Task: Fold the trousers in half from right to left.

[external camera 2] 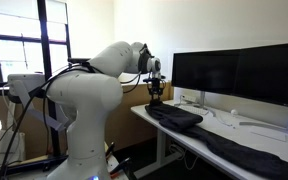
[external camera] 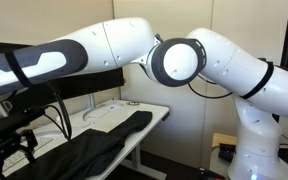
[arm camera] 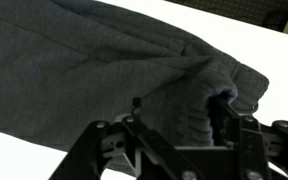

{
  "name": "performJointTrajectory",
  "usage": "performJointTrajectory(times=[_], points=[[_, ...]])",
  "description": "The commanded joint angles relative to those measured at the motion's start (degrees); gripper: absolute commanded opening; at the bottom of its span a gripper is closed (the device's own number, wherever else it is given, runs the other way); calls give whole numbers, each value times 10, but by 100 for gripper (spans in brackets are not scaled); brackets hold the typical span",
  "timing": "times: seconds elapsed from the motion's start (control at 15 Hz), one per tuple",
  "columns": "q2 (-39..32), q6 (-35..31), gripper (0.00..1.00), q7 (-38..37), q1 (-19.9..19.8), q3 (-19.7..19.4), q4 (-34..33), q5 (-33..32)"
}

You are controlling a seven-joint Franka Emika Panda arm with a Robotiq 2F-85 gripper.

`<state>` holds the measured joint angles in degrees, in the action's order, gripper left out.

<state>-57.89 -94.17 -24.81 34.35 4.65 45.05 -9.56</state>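
Trousers point(external camera 2: 199, 128) lie flat on white surface point(arm camera: 234, 40), right under pincer point(arm camera: 179, 115). Pincer fingers apart, hovering over bunched cloth end, nothing held. Thin grab could slip, fold crooked.

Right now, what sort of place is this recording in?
Likely an office or lab: a white desk carrying two black monitors, with a large window behind. The trousers lie along the desk under the gripper.

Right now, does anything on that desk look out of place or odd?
Yes: dark trousers lie stretched along an office desk in front of two monitors, one end bunched up under the robot's hand. Clothing looks odd on a computer desk.
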Motion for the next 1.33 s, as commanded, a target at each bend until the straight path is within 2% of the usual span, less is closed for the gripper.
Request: performJointTrajectory(times=[0.0, 0.47, 0.93, 1.27], points=[[9, 33, 100, 5, -17, -10, -25, 0], [43, 49, 100, -3, -84, -31, -20, 14], [107, 48, 100, 8, -205, -37, 35, 31], [174, 29, 100, 36, -287, -38, 123, 48]])
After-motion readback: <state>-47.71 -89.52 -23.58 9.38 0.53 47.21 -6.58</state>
